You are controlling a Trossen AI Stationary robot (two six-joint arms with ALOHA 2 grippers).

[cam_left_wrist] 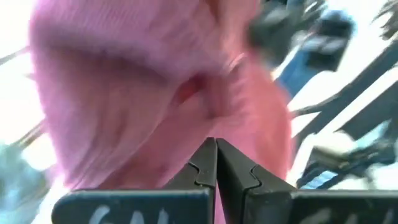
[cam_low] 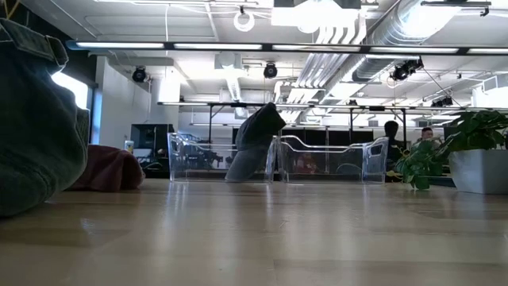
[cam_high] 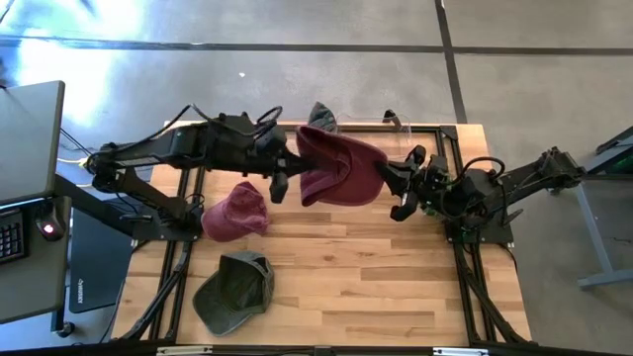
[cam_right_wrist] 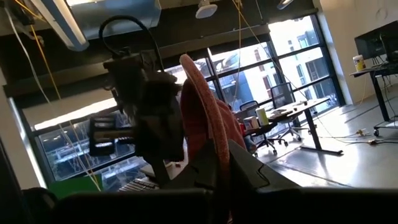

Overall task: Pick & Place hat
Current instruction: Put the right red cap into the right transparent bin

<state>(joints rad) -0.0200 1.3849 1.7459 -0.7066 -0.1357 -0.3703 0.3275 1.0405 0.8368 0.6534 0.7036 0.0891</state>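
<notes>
A maroon knit hat (cam_high: 341, 168) hangs in the air over the table's far middle, between my two grippers. My left gripper (cam_high: 284, 184) is shut at its left side, and my right gripper (cam_high: 399, 188) is shut at its right side. The left wrist view is filled by the hat's pink knit (cam_left_wrist: 143, 93) ahead of the shut fingers (cam_left_wrist: 216, 155). In the right wrist view the hat (cam_right_wrist: 205, 112) stands on edge above the gripper (cam_right_wrist: 219, 163), with the left arm dark behind it. Neither gripper appears in the low view. My left gripper holds nothing, its two shut fingers at the hat's left side (cam_left_wrist: 211, 134), coming roughly level from the table's left. The hat is lifted clear of the table. My right gripper pinches the hat's right-hand edge (cam_right_wrist: 214, 140) between its two fingers, coming from the table's right and slanting slightly upward. The cloth rises from the fingers as a thin upright band. The hat is clear of the table.
A second maroon hat (cam_high: 235, 211) lies on the table left of centre. A green cap (cam_high: 235, 287) lies near the front edge, and a grey hat (cam_high: 321, 117) leans at the far edge by clear bins (cam_low: 329, 159). A potted plant (cam_low: 468, 155) stands at the right.
</notes>
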